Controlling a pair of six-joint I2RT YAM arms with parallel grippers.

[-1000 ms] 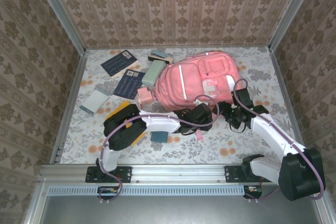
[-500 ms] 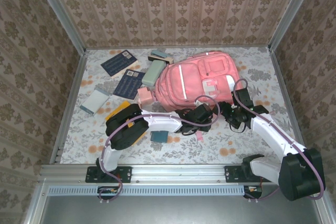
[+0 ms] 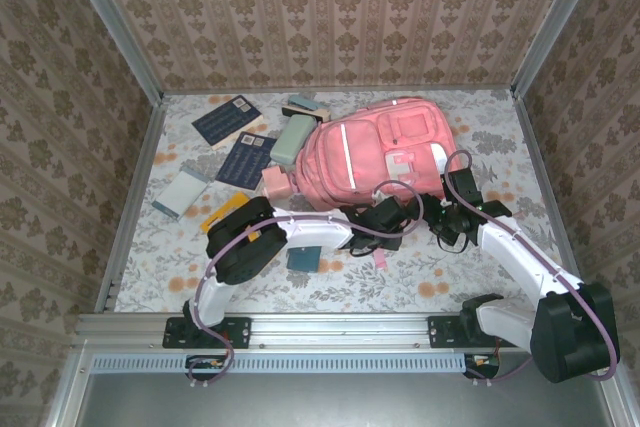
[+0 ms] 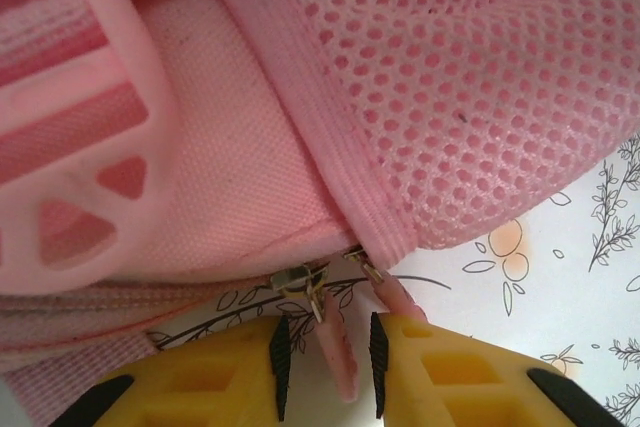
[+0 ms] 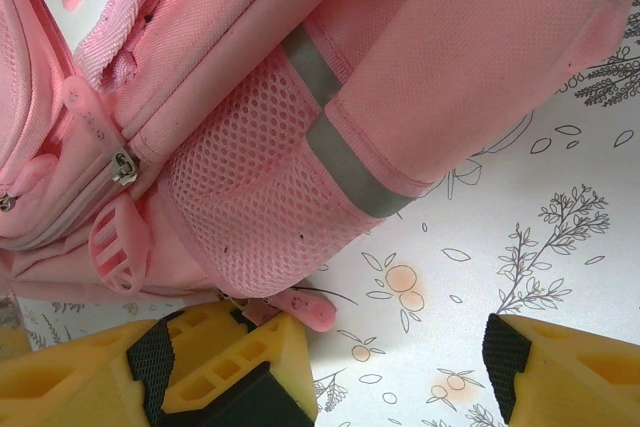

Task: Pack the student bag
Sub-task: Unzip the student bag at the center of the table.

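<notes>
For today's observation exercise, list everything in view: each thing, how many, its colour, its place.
student bag: 1, pink, table middle
booklets: 2, navy, back left
case: 1, pale green, left of bag
small box: 1, pink, bag's near-left corner
flat book: 1, light blue, far left
flat item: 1, yellow, partly under left arm
small square: 1, teal, nearest front
zip pull: 1, pink, between left hand's fingers
table: 1, floral white
left hand: 1, yellow, narrowly open around zip pull
right hand: 1, yellow, wide open beside bag
</notes>
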